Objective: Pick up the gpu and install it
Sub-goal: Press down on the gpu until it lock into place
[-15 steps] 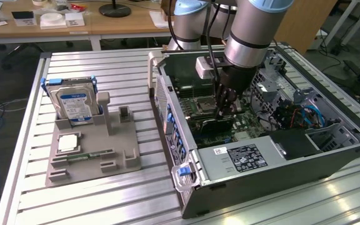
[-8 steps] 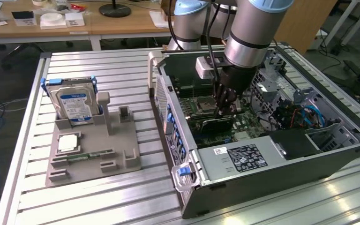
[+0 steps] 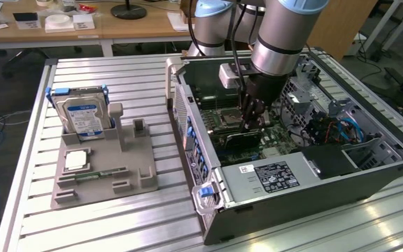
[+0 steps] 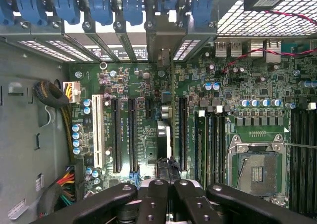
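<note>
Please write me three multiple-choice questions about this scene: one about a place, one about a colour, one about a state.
1. Where is the hard drive?
A) upright in the grey holder on the table
B) on the floor
C) lying on a wooden desk

2. What colour are the clips above the card slots?
A) red
B) blue
C) yellow

3. How is the gripper?
A) wide open over the table
B) shut above the gpu, inside the open computer case
C) shut on a screwdriver

Answers: 1 A, the drive stands in the holder's slot. 2 B, the wrist view shows a blue row. 3 B, the fingers meet above the dark card over the motherboard.
</note>
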### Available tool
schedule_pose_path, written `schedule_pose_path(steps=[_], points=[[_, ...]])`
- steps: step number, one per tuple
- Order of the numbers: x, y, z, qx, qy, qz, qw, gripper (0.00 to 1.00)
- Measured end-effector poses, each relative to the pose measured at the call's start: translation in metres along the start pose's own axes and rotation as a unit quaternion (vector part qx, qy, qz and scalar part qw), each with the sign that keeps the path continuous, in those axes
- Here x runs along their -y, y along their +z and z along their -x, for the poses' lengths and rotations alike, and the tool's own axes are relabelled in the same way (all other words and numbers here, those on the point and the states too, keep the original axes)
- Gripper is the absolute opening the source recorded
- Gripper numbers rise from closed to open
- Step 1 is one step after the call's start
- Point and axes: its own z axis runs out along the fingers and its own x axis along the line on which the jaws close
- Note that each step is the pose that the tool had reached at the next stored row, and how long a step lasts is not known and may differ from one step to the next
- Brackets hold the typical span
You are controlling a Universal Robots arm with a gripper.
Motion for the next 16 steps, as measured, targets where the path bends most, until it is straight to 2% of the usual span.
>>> schedule_pose_path(steps=[7,10,13,16], points=[[-0.0017,0.0,0.0,-0.0001,0.0,0.0,1.0,0.11],[-0.0104,0.0011,0.0,0.0,0.0,-0.0022,1.0,0.11],[-0.0226,0.0019,-0.001,0.0002,0.0,-0.005,1.0,0.11],[-0.0287,0.0023,-0.001,0.0002,0.0,-0.005,1.0,0.11]])
